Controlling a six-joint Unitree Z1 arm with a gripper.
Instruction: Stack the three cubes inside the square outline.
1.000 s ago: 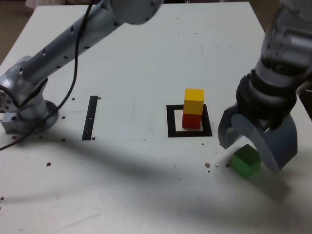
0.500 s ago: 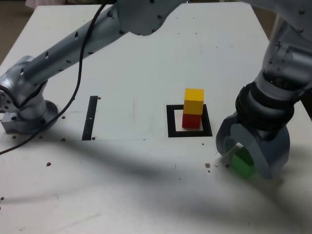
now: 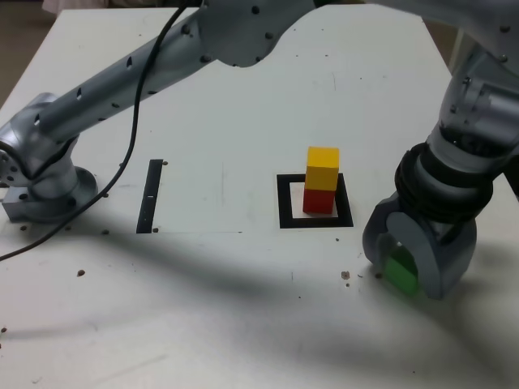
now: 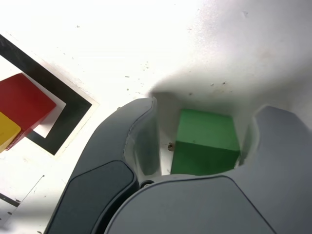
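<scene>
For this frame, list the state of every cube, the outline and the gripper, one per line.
red cube: inside the square outline, bottom of the stack.
yellow cube: stacked on the red cube.
green cube: on the table outside the outline, between the jaws, not stacked.
square outline: flat on the table, holding the two-cube stack.
gripper: down around the green cube, a narrow gap still showing on one side.

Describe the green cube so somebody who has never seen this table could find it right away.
Start at the square outline on the white table, where a yellow cube sits on a red cube. Look toward the exterior view's right and nearer the camera: the green cube sits between the gripper jaws, the only cube outside the outline.
</scene>
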